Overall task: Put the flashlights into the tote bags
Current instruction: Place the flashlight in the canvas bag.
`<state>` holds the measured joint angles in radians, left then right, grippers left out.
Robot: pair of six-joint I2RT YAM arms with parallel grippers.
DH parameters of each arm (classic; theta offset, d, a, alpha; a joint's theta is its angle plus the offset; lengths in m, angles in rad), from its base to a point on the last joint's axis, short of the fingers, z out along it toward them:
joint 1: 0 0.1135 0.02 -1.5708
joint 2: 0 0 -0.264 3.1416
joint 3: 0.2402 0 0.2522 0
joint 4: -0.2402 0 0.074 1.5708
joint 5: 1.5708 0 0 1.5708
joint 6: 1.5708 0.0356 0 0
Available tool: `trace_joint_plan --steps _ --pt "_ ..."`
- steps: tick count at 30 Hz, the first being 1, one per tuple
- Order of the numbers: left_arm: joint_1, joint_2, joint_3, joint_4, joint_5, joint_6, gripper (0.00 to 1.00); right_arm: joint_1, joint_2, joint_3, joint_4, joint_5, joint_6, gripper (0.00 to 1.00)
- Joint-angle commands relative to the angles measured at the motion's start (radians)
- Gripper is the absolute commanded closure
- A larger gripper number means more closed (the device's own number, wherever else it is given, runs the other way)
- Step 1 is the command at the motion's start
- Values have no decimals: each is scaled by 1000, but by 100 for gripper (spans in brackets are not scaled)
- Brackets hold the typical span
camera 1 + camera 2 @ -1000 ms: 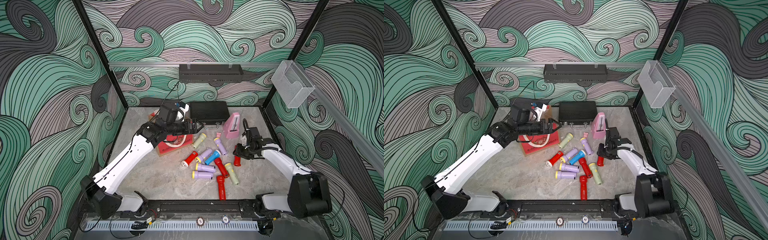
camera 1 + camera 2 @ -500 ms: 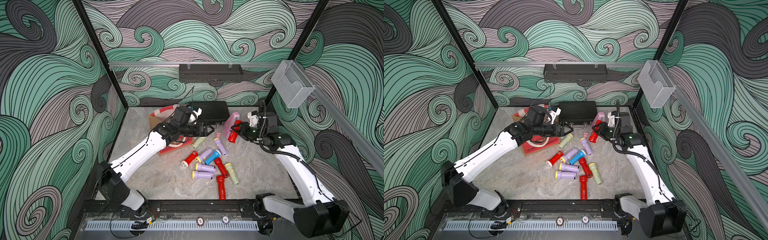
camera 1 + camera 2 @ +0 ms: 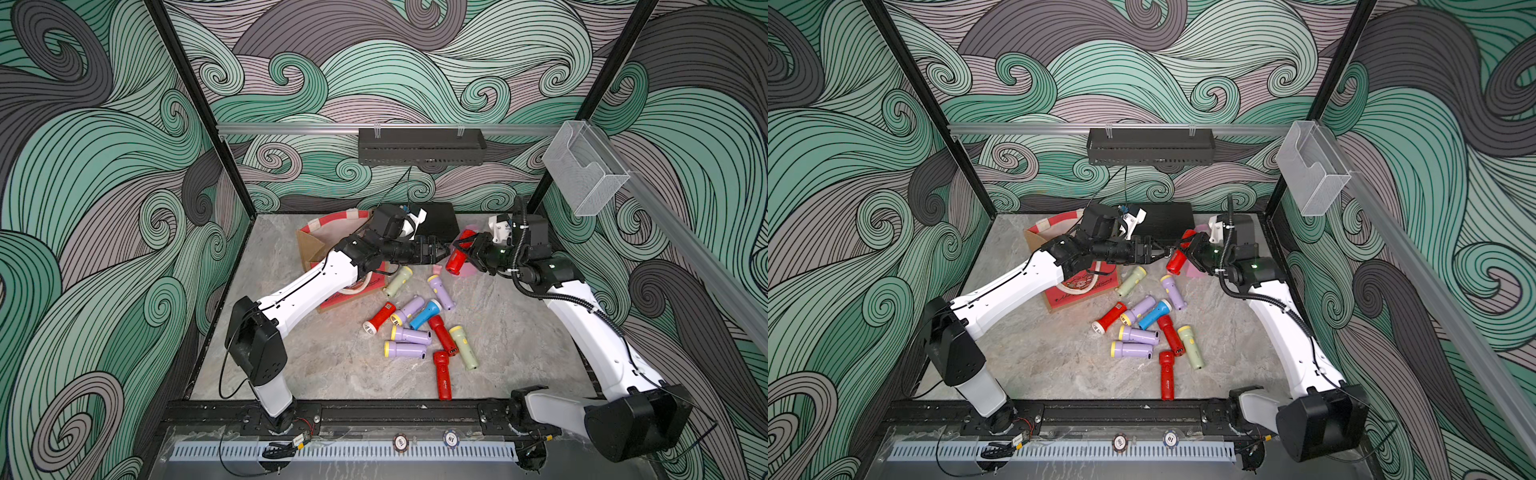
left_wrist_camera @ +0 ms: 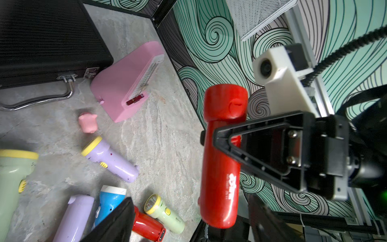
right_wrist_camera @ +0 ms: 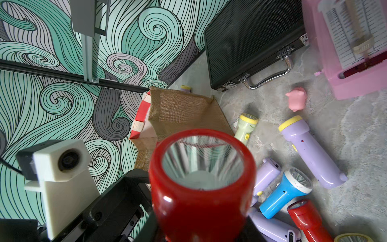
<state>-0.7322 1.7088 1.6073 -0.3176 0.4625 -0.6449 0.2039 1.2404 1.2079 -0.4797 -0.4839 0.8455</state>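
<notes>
Handover, looks like: right gripper (image 4: 211, 138) clamps red flashlight (image 3: 456, 261) on the barrel below the head, in mid-air between the arms. Left gripper (image 3: 439, 252) has jaws wide at its tail. Probably light, rigid, slick plastic, so grab mid-barrel. Tote bag (image 3: 311, 245) sits behind the left arm.

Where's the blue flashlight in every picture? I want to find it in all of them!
In a top view: the blue flashlight lies mid-pile, beside a lilac flashlight.
In a top view: same spot in the pile.
Left wrist view: close to the camera, beside the lilac one.
Right wrist view: among the pile, lens showing.
Shared landmark: the black case, seen in all four.
</notes>
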Motion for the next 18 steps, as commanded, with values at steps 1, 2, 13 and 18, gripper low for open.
trace_joint_plan --steps 1,2,13,18 --pt "-19 29 53 6 38 24 15 10 6 35 47 -15 36 100" --pt "-24 39 61 -1 41 29 16 10 12 41 48 -16 36 100" --pt "-42 83 81 -1 30 27 23 19 24 40 67 -37 36 100" --pt "-44 115 104 -1 31 27 27 21 14 13 77 -35 39 100"
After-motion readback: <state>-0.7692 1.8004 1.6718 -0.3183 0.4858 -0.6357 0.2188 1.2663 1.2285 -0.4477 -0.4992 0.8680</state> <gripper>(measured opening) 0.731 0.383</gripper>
